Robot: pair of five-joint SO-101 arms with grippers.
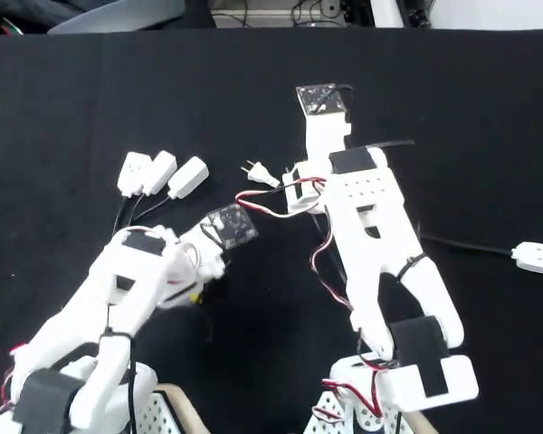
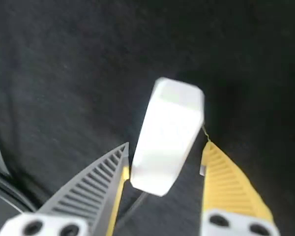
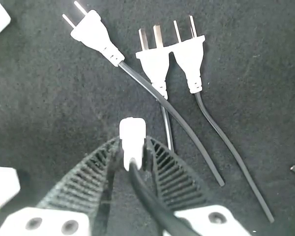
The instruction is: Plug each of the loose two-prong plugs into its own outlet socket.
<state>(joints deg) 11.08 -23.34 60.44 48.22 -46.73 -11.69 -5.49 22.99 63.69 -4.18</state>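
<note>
sockets: 3 white outlet sockets [image 1: 160, 172] lie fanned side by side on the left half of the tabletop [image 1: 72, 90], cords trailing toward the near edge
left gripper: the left gripper [image 2: 166, 146] straddles a bracketed socket [image 2: 169, 128]; I cannot tell whether it clamps the block or only frames it
socket handling: probably a light, hard plastic shell that would skid on the black cloth when a plug is pushed in, so it wants bracing on its 2 long sides
loose plugs: a round-pin plug [image 3: 91, 32] and 2 flat-prong plugs [image 3: 155, 59] [image 3: 191, 49] lie near the tabletop's middle, prongs toward the far edge, cords crossing behind them
right gripper: the right gripper [image 3: 132, 142] is clenched on the held plug [image 3: 132, 132], pinching its body from both sides, cord running back between the jaws; prongs hidden
plug handling: likely light, rigid and smooth, apt to twist in the grip; best pinched on the flat sides of the body behind the prongs, leaving them free, while the springy cord will tug it off line
right edge: a white corded block [image 1: 538, 258] sits well apart
</note>
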